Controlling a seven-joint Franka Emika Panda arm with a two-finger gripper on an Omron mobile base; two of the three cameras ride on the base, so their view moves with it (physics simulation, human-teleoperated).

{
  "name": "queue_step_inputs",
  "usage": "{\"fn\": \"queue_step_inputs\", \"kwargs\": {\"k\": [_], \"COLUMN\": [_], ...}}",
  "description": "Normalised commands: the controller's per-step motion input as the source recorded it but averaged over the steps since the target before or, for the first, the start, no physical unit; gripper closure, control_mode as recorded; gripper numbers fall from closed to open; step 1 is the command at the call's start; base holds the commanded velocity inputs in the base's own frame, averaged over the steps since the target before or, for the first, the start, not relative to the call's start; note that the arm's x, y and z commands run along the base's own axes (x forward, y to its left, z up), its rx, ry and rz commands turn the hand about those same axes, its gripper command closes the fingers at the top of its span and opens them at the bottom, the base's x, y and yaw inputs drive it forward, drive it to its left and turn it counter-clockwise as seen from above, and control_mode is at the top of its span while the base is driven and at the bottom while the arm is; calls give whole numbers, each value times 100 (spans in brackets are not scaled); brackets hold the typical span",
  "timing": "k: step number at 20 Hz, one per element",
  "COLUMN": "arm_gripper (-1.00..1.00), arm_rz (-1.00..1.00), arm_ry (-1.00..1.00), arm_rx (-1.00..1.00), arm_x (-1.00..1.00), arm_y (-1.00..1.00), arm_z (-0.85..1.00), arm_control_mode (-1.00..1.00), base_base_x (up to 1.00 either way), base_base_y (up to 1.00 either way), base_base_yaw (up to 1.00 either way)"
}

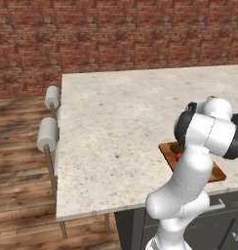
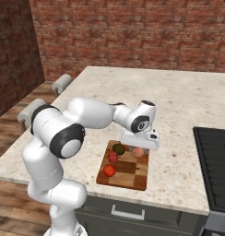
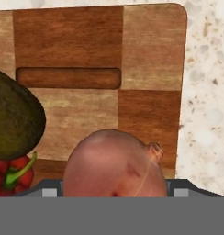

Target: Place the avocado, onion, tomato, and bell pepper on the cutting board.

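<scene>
Wooden cutting board (image 2: pixel 133 177) bears avocado (image 2: pixel 118 148), onion (image 2: pixel 138 151), tomato (image 2: pixel 109 170), bell pepper (image 2: pixel 113 158).

No readable text or labels

Here you see the cutting board (image 3: pixel 150 50) as matt wood, in light and dark brown blocks with visible grain. On it, the onion (image 3: pixel 114 164) has a smooth, faintly glossy pinkish-tan skin; the avocado (image 3: pixel 15 120) beside it looks dull and finely pitted. Note the bell pepper (image 3: pixel 13 176), glossy red with a green stem. Around the board, the counter (image 2: pixel 179 110) reads as speckled polished stone.
</scene>
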Motion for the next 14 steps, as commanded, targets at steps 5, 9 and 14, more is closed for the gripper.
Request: {"fn": "queue_step_inputs", "kwargs": {"k": [5, 9, 14], "arm_gripper": [100, 100, 100], "arm_rz": [0, 0, 0], "arm_ry": [0, 0, 0], "arm_rx": [1, 1, 0], "arm_x": [0, 0, 0], "arm_y": [0, 0, 0], "arm_z": [-15, -17, -21], "arm_control_mode": [-100, -100, -100], "base_base_x": [0, 0, 0], "base_base_y": [0, 0, 0], "base_base_yaw": [0, 0, 0]}}
